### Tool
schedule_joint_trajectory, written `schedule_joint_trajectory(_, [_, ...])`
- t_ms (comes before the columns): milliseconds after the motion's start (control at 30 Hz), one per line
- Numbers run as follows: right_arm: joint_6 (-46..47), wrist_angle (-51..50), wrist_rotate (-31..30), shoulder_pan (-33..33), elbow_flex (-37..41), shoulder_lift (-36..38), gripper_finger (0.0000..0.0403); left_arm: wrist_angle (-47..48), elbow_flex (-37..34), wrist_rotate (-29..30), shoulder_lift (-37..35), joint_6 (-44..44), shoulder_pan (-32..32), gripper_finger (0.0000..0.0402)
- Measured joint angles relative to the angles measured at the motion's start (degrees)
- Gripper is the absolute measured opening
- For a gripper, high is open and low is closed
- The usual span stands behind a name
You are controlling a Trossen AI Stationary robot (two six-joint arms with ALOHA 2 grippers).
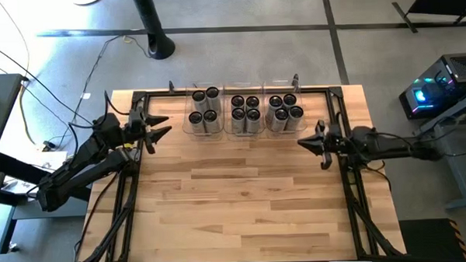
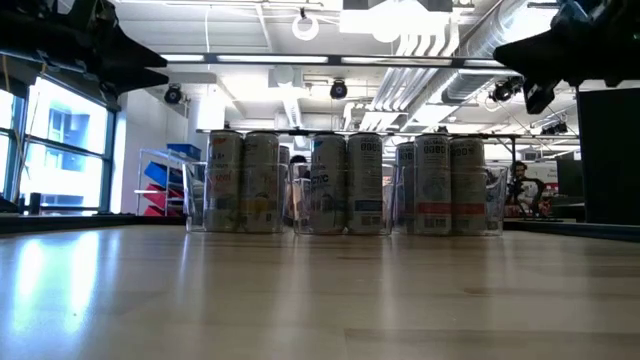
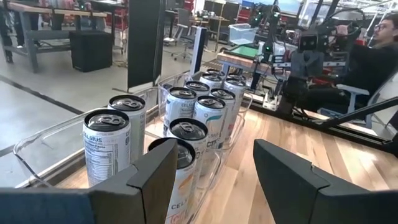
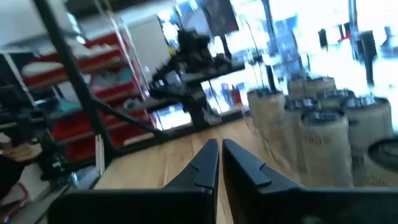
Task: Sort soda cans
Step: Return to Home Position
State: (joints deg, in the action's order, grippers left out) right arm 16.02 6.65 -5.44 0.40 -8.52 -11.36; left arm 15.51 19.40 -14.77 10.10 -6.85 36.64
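Observation:
Several soda cans stand upright in three clear bins in a row at the table's far side. In the low view the soda cans form three groups. My left gripper hovers open at the table's left edge, beside the left bin and pointing toward it; its wrist view shows the cans just ahead of its fingers. My right gripper is shut and empty, raised at the right side, nearer than the right bin.
Black frame rails run along the table's left side, right side and far side. Bare wood spreads across the middle and near part of the table. A person sits beyond the table in the left wrist view.

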Motion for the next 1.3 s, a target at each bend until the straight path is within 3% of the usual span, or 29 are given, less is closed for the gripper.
schedule_joint_trajectory(200, [-3.44, 9.08, 5.45, 0.0, 7.89, 4.94, 0.0016, -0.37, 0.0, -0.23, 0.0, 1.76, -0.39, 0.0204])
schedule_joint_trajectory(267, [-3.62, 7.82, 6.79, 0.0, 7.94, 6.03, 0.0016, -1.46, -0.14, -0.22, -0.02, 2.36, -1.26, 0.0204])
schedule_joint_trajectory(433, [-4.7, 7.31, 8.51, 0.0, 7.94, 6.71, 0.0016, -13.38, -6.08, -0.42, -1.66, -0.78, -4.75, 0.0204])
schedule_joint_trajectory(700, [-2.58, 2.24, -0.71, 0.0, 7.96, 6.54, 0.0016, -28.03, -18.86, 2.33, -6.85, -3.55, -14.48, 0.0196])
schedule_joint_trajectory(900, [-1.93, -2.53, -1.1, 0.0, 7.96, 6.49, 0.0016, -26.71, -18.73, 11.02, -7.54, 2.5, -22.32, 0.0183])
schedule_joint_trajectory(1100, [-1.93, -4.8, -0.95, 0.0, 7.96, 6.47, 0.0016, -25.7, -18.71, 11.32, -7.4, 6.51, -27.78, 0.0182])
schedule_joint_trajectory(1300, [-1.93, -4.77, -0.92, 0.0, 7.96, 6.47, 0.0016, -20.62, -18.71, 11.32, -7.38, 2.12, -29.22, 0.0182])
